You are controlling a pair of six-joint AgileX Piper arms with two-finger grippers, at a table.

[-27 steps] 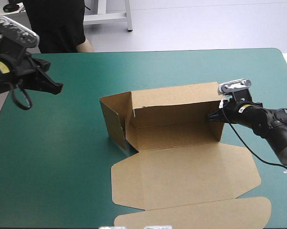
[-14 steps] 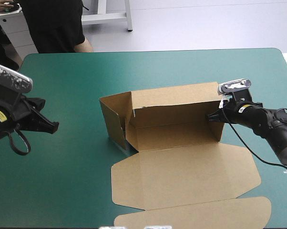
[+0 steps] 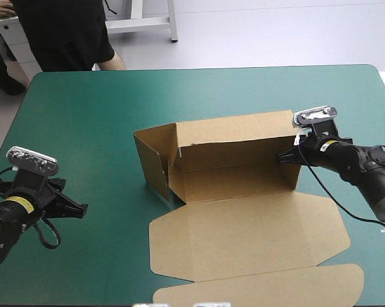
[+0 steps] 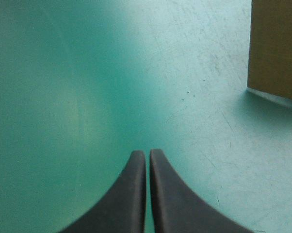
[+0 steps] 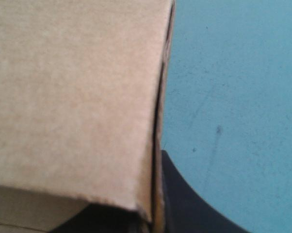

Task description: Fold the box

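We see the brown board box (image 3: 234, 182) a little right of the middle of the counter (image 3: 109, 128), which has a teal-green cover. Its long back wall and its left end wall stand up. Its wide lid (image 3: 243, 233) lies flat on the cover and reaches toward the near edge of the counter.

The right gripper (image 3: 282, 157), with its two black fin-shaped fingers, sits at the right end of the box. It is clamped on the standing end wall there. In the right wrist view we see the board held between the fingers, with bare cover just beside it.

The left gripper (image 3: 82, 209) hangs low by the near left edge of the counter and points toward the box. Its fingers are pressed together with nothing in them. In the left wrist view we see only cover under the fingers, and one corner of the box ahead and off to the side.

There is a wide stretch of bare cover between the left gripper and the box. Another bare strip runs from the back wall to the far edge. On the right, the arm fills the room between the box and the counter's edge.

Earlier the left gripper was high up near the far left corner. It has come down and moved toward the near edge. The box and the right gripper have not moved.
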